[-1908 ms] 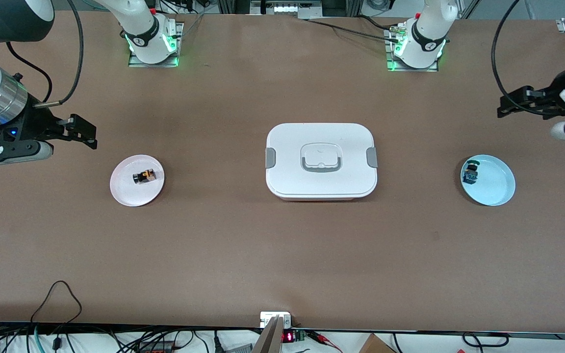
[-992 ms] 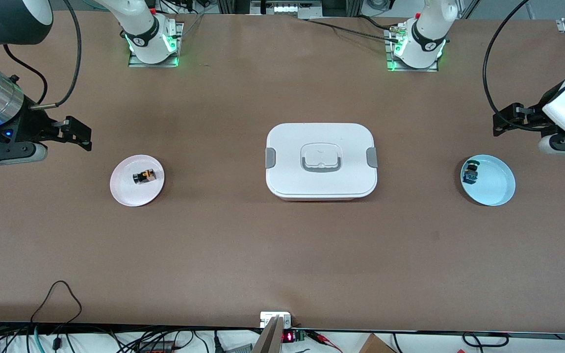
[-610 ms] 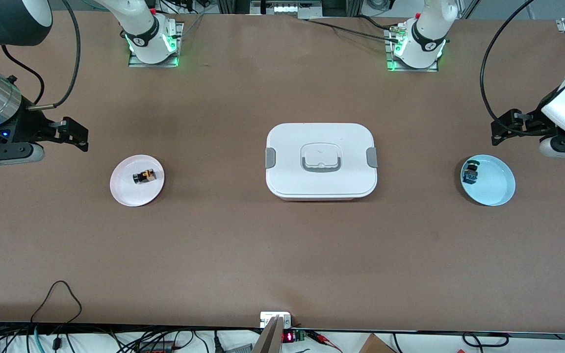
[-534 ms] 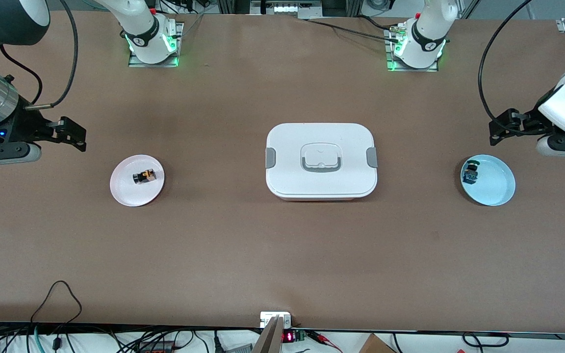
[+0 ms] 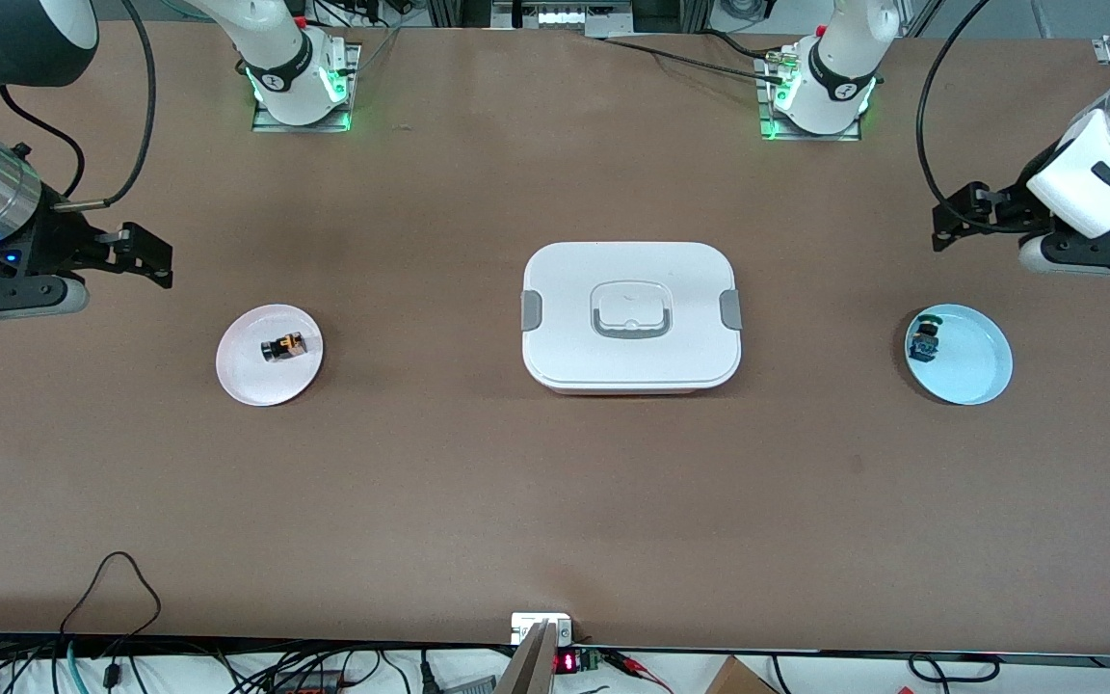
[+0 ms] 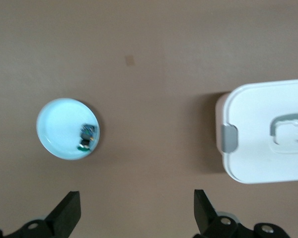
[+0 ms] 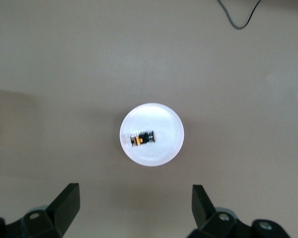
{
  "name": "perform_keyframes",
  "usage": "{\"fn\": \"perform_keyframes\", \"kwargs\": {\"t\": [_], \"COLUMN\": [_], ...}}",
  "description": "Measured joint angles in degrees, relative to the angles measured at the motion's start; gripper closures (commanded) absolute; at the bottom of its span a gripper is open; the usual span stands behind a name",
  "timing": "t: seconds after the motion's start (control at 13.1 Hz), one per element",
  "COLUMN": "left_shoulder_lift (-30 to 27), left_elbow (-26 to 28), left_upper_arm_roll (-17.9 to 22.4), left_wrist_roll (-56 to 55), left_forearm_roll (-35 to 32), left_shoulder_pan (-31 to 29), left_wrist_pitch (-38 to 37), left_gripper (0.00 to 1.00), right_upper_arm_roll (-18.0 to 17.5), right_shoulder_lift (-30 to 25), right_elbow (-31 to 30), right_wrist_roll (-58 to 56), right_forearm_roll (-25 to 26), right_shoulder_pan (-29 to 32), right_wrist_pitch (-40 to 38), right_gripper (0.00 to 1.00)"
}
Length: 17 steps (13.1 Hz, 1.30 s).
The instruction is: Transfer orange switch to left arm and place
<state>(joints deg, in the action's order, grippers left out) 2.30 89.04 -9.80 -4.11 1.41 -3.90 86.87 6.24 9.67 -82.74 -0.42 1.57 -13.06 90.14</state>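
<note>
Orange-banded and black, the orange switch (image 5: pixel 283 346) lies on its side on the pale pink plate (image 5: pixel 247 381), and we see it apart from the right gripper (image 5: pixel 152 256), which hangs with its fingers spread wide over bare table toward the right arm's end. In the right wrist view the switch (image 7: pixel 142 138) sits on the plate (image 7: pixel 161 151) between the spread fingers (image 7: pixel 67 204), well clear of them. The white box (image 5: pixel 630 366) stands mid-table between both grippers. Our left gripper (image 5: pixel 958 216) hangs, fingers apart, over bare table near the light blue plate (image 5: pixel 974 371) carrying the small blue-and-green component (image 5: pixel 923 339).
</note>
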Motion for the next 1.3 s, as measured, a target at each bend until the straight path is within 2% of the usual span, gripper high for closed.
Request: {"fn": "perform_keyframes", "kwargs": {"t": [0.23,0.38,0.69,1.07,1.3], "left_shoulder_lift": [0.0,0.0,-0.2,-0.3,-0.3], "left_elbow": [0.0,0.0,0.0,0.0,0.0], "left_upper_arm_roll": [0.1,0.2,0.1,0.1,0.1], "left_wrist_roll": [-0.3,-0.3,-0.3,-0.3,-0.4], "left_forearm_roll": [0.5,0.3,-1.7,-1.7,-1.7], "left_shoulder_pan": [-0.2,-0.3,-0.4,-0.4,-0.4], "left_wrist_pitch": [-0.5,-0.5,-0.5,-0.6,-0.6], "left_gripper": [0.0,0.0,0.0,0.0,0.0], "right_upper_arm_roll": [-0.2,-0.3,-0.3,-0.3,-0.3], "right_shoulder_lift": [0.0,-0.7,-3.7,-3.4,-1.0], "right_elbow": [-2.8,-6.8,-21.1,-37.8,-41.6], "right_wrist_roll": [-0.1,-1.9,-4.4,-4.5,-4.5], "right_forearm_roll": [-0.7,-1.2,-1.9,-1.9,-1.9], "right_shoulder_pan": [-0.1,-0.1,-0.2,-0.2,-0.1], "right_wrist_pitch": [-0.1,3.6,16.9,35.8,41.5], "right_gripper": [0.0,0.0,0.0,0.0,0.0]}}
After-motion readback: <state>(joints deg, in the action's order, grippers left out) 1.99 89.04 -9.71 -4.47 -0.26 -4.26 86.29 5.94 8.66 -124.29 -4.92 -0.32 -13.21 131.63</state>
